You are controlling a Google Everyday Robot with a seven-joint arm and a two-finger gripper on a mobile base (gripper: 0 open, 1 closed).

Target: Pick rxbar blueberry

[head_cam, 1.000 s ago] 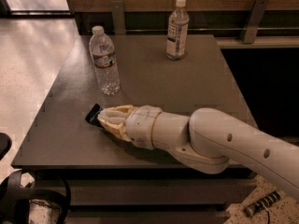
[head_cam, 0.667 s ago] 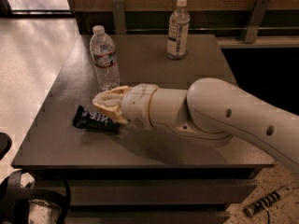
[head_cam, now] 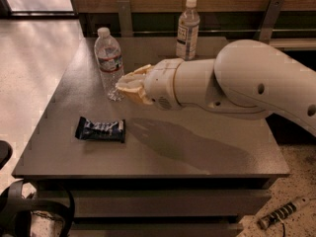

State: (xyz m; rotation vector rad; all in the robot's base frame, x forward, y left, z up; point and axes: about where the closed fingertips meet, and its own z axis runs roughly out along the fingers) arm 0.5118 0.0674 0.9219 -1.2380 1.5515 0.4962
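Note:
The rxbar blueberry (head_cam: 100, 129) is a flat dark-blue wrapped bar with pale lettering. It lies flat on the dark table (head_cam: 197, 152) near the front left. My gripper (head_cam: 123, 85) hovers above the table, up and to the right of the bar and clear of it, pointing left, close to a water bottle. Its pale fingers (head_cam: 136, 75) meet at the tips and hold nothing. The bar is in full view.
A clear water bottle (head_cam: 109, 63) stands just left of the gripper. A second bottle (head_cam: 187, 29) stands at the table's back edge. A wooden wall and metal rail run behind. Cables (head_cam: 281, 214) lie on the floor at the front right.
The gripper has risen from the bar and moved right and back, toward the near bottle. The bar stays on the table, now fully uncovered.

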